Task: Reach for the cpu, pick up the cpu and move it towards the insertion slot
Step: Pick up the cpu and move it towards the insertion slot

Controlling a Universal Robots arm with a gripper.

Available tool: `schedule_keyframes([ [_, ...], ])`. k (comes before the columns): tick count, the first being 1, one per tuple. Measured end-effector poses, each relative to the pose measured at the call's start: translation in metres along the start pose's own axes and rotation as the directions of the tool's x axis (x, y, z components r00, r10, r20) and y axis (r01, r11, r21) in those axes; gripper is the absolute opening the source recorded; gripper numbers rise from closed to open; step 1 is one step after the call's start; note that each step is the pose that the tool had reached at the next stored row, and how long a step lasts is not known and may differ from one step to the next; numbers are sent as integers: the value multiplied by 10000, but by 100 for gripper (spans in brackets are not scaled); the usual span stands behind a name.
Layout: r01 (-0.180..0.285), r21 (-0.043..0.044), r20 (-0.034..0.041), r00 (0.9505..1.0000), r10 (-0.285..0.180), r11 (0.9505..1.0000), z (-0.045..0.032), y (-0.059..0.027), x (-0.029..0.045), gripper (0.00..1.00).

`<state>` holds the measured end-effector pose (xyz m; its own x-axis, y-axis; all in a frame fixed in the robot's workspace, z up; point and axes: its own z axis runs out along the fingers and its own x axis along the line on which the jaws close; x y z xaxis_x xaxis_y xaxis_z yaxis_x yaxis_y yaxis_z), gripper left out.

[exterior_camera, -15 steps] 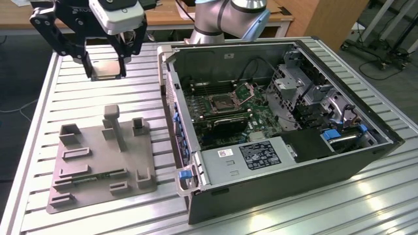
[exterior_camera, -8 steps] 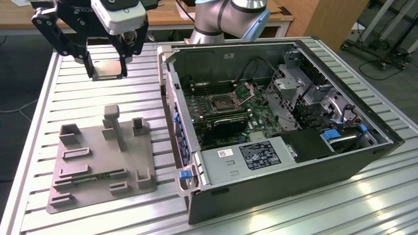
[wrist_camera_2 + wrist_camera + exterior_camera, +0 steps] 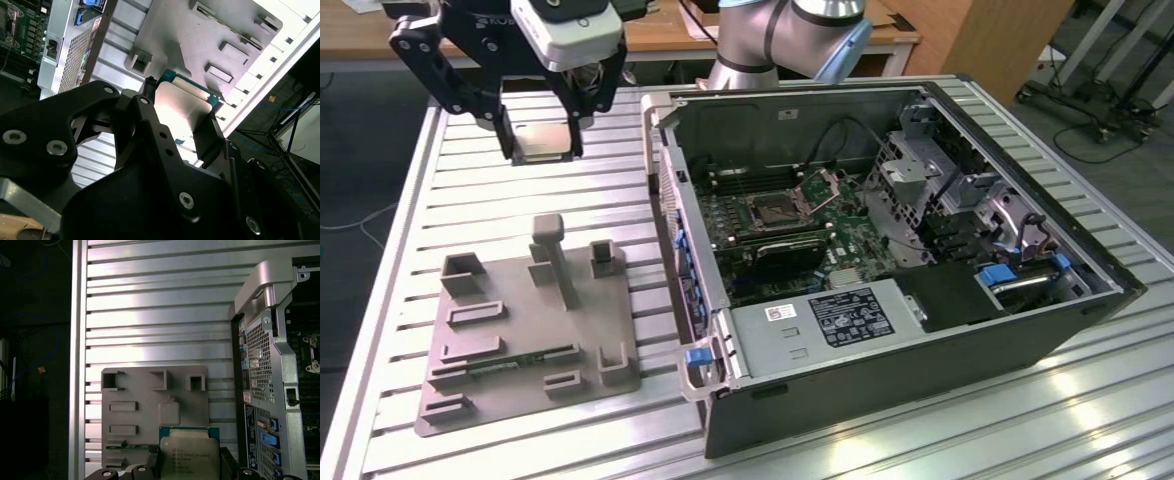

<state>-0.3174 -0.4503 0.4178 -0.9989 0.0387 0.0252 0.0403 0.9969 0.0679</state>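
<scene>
My gripper (image 3: pixel 543 148) hangs above the slatted table at the exterior view's upper left, shut on the cpu (image 3: pixel 543 138), a flat silver square chip held between its black fingers. Both wrist views show the cpu, with its silver top plate (image 3: pixel 181 106) and green rim (image 3: pixel 189 454) clamped at two opposite edges. The insertion slot (image 3: pixel 770 209) is a square socket with a silver frame on the green board inside the open computer case. Its hinged plate (image 3: pixel 825 184) stands raised at its right side. The cpu is well off to the socket's left, outside the case.
The open computer case (image 3: pixel 881 385) fills the exterior view's right half, its side wall (image 3: pixel 670 190) standing between gripper and socket. A grey parts fixture (image 3: pixel 507 335) with upright posts lies on the table (image 3: pixel 494 200) below the gripper, and a green memory stick (image 3: pixel 520 358) rests in it.
</scene>
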Motion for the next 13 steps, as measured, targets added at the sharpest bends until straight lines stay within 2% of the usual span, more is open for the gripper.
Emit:
schedule_keyframes([
  [13, 0, -1, 0, 10000, 0, 10000, 2, 1, -28, 54],
])
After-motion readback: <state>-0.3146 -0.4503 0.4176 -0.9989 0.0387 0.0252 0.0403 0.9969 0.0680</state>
